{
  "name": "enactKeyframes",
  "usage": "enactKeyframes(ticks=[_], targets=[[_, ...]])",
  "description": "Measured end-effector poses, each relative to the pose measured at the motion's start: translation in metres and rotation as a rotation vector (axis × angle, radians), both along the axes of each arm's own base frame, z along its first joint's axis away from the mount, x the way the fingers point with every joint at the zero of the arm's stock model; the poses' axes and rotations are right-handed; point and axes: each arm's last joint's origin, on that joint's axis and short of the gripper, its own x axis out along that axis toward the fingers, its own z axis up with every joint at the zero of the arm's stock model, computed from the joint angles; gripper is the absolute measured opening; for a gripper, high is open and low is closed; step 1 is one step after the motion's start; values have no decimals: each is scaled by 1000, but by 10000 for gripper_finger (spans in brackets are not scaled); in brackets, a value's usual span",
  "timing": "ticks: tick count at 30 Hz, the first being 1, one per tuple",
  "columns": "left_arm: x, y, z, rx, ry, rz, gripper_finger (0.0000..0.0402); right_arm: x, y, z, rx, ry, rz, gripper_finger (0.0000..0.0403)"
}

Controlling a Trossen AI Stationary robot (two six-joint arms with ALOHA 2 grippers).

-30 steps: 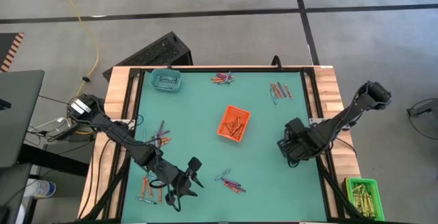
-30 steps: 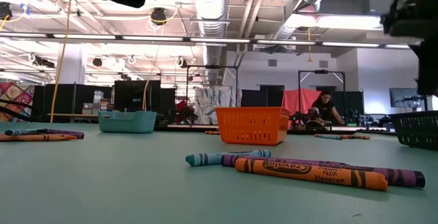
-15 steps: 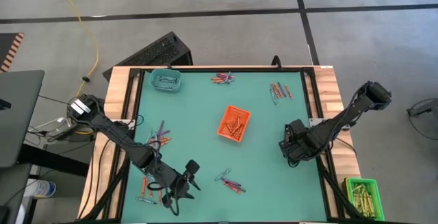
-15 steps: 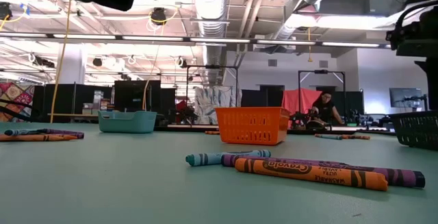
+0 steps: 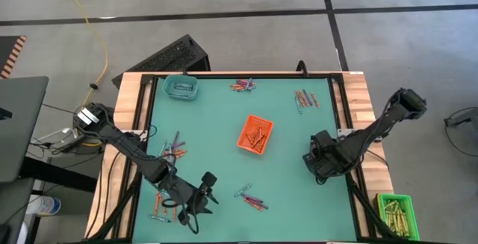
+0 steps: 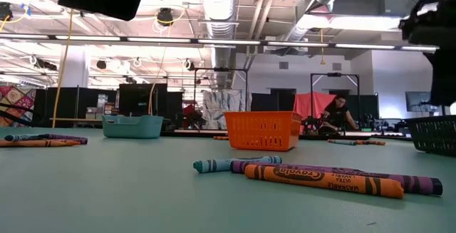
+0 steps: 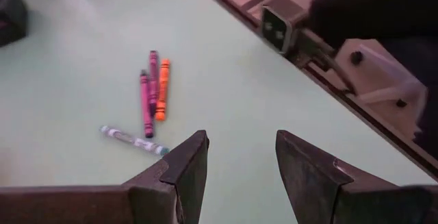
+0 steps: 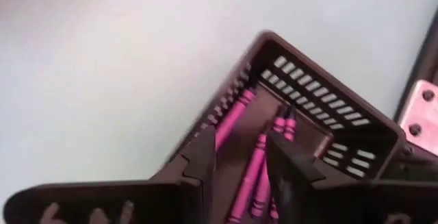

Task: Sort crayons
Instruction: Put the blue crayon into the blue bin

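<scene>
Crayons lie in loose groups on the green table: one at the far edge (image 5: 243, 86), one far right (image 5: 305, 98), one at the left (image 5: 173, 148), one near the front (image 5: 251, 198). My left gripper (image 5: 200, 199) hovers open near the front left. Purple-pink and orange crayons (image 7: 152, 92) and a blue-grey one (image 7: 133, 140) lie ahead of its fingers (image 7: 241, 145). My right gripper (image 5: 317, 163) hangs open at the table's right side over a dark basket (image 8: 321, 107), in which pink crayons (image 8: 236, 114) lie.
An orange basket (image 5: 255, 134) with orange crayons stands mid-table and a teal basket (image 5: 180, 87) at the far left corner. A green bin of yellow sticks (image 5: 394, 213) sits off the table's near right corner. In the low view three crayons (image 6: 320, 179) lie close by.
My left gripper has barely moved, still open. My right gripper has stayed over the dark basket.
</scene>
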Motion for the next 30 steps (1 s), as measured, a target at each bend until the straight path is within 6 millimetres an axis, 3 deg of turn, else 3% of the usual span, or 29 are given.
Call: enactKeyframes(ticks=[9,17,24,30], targets=[[6,1,-1,-14,-52,118,162,8,15,16,-3,-131,107,121],[25,-12,-36,-10,-64,154,162,25,39,18,28,-290,319,121],[37,-14,-46,-11,-63,264,162,47,71,18,21,-439,642,121],[41,-7,-48,-60,-44,335,162,77,102,9,-89,-584,925,120]])
